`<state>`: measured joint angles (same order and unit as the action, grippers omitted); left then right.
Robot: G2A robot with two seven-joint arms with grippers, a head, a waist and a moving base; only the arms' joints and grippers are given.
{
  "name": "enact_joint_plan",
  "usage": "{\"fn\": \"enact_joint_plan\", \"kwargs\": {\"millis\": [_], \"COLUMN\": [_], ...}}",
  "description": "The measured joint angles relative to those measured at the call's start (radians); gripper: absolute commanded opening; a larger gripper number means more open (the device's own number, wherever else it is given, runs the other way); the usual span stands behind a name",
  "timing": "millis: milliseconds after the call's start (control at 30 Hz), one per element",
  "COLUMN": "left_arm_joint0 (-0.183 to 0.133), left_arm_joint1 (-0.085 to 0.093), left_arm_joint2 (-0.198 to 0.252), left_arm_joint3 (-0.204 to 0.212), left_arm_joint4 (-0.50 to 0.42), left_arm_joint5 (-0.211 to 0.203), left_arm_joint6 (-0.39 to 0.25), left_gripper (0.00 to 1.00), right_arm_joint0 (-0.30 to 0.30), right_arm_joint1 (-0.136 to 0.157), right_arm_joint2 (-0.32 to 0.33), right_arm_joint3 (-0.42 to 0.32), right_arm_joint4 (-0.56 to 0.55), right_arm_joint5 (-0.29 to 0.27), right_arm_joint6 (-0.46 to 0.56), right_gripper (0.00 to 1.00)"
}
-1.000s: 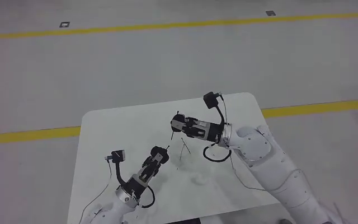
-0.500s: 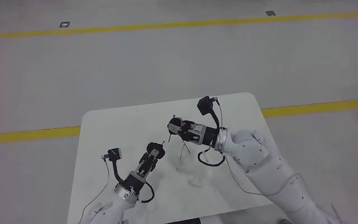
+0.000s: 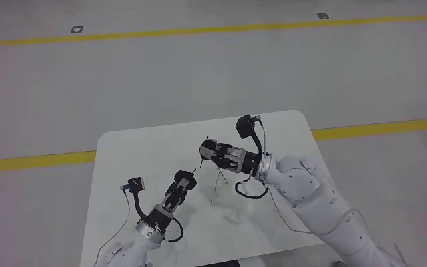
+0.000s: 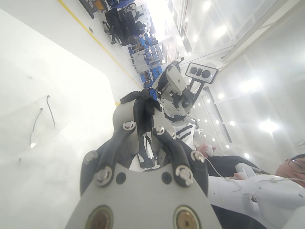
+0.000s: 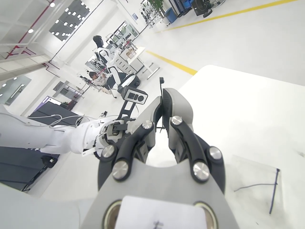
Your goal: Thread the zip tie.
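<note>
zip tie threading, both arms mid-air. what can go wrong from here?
1. The right gripper pinches the black zip tie on its thin strip, with the blocky end standing free past the fingertips. It may swivel or slip when pushed.
2. The left gripper sits close by above the table, so aligning could bump the two.
3. The loose zip ties lie on the table near both grippers, and a dropped one could land among them.

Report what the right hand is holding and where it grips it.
The right hand is shut on a black zip tie, pinching its strap just below the head; the rest trails out the other side of the grip.
</note>
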<state>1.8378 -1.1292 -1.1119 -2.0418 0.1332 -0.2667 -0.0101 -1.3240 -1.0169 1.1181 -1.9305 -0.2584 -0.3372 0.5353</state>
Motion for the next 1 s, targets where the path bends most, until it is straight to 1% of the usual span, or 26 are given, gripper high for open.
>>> {"fn": "enact_joint_plan", "kwargs": {"millis": [67, 200, 533, 1000], "left_arm_joint0": [0.0, 0.0, 0.0, 0.0], "left_arm_joint1": [0.0, 0.0, 0.0, 0.0], "left_arm_joint2": [0.0, 0.0, 0.0, 0.0], "left_arm_joint3": [0.0, 0.0, 0.0, 0.0], "left_arm_joint4": [0.0, 0.0, 0.0, 0.0], "left_arm_joint5": [0.0, 0.0, 0.0, 0.0], "left_arm_joint6": [0.0, 0.0, 0.0, 0.0], "left_gripper": [0.0, 0.0, 0.0, 0.0], "right_arm_joint0": [-0.001, 0.001, 0.016, 0.04], "right_arm_joint1": [-0.001, -0.005, -0.012, -0.017], "right_arm_joint2": [-0.008, -0.023, -0.036, -0.06], "right_arm_joint3": [-0.003, 0.005, 0.018, 0.031], "right_arm_joint4": [-0.047, -0.078, -0.074, -0.066], "right_arm_joint5": [-0.003, -0.003, -0.003, -0.003], "right_arm_joint6": [-0.013, -0.026, -0.055, -0.046], "right_gripper": [0.0, 0.0, 0.0, 0.0]}}
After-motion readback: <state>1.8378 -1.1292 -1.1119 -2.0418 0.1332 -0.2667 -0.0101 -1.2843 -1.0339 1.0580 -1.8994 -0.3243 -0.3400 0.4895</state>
